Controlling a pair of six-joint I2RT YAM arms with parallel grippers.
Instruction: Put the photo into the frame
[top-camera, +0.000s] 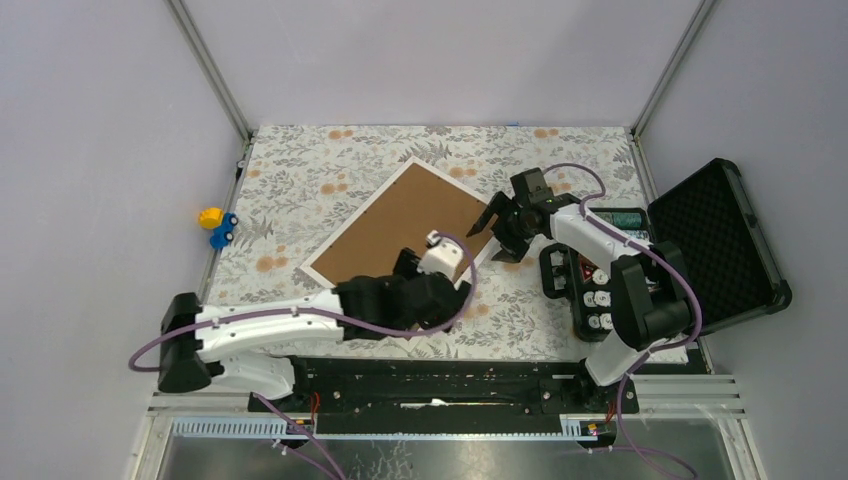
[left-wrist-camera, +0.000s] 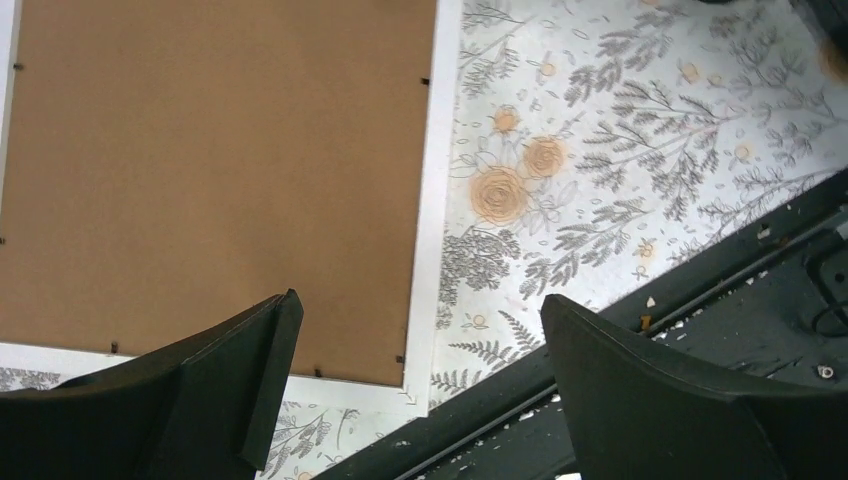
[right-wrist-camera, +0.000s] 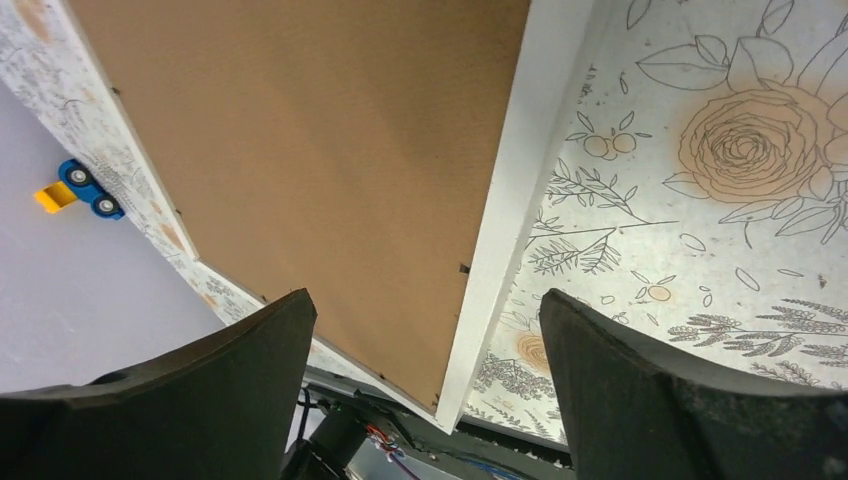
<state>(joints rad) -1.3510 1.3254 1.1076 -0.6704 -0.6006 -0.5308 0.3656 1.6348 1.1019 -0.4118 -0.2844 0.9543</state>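
Right gripper (top-camera: 492, 243) hangs released at the right corner of the frame (top-camera: 355, 214) in the top view, jaws spread with nothing between them. That frame lies flat and diagonal on the floral table (top-camera: 300, 180), back upward, with a brown backing board (top-camera: 400, 225) filling it. Left wrist view: left gripper (left-wrist-camera: 418, 305) released, fingers wide apart above the frame's near corner. Right wrist view: the two fingers stand either side of the white frame edge, above it; a blue-and-yellow toy (right-wrist-camera: 75, 187) sits beyond the table's left edge.
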